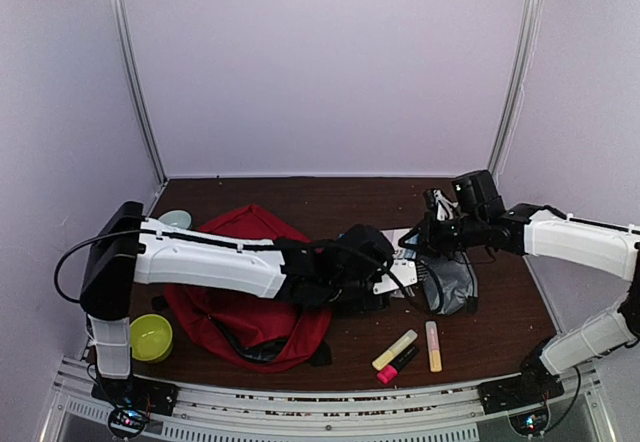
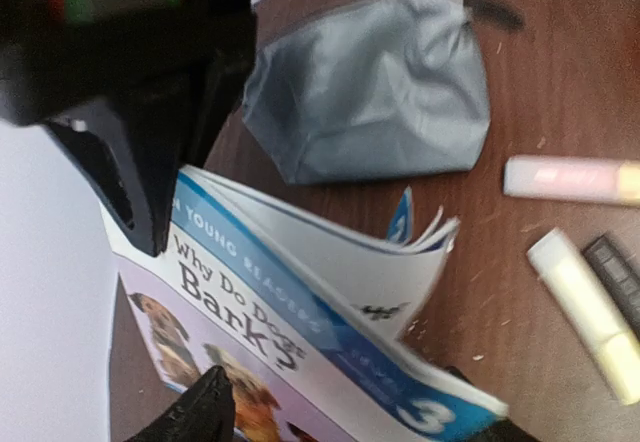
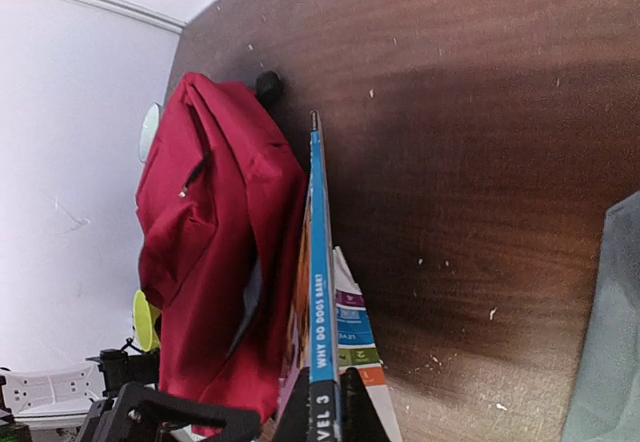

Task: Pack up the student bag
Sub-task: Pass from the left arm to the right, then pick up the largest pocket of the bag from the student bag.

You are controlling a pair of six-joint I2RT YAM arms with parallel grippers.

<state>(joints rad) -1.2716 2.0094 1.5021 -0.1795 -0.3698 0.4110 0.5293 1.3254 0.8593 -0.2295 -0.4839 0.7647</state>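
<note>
Precariously, the right gripper pinches a dog book by its spine, while the left gripper hangs unclenched over the cover. The student bag lies at 9 o'clock of the book. Loose pages, seen fanning only from the left wrist, could snag the bag's mouth. Both wrist views show the pinch.

book between student bag, left, and pouch, right.

Found the red student bag slumped on the worktop's left side, mouth open toward the near edge (grey lining showing).
</note>
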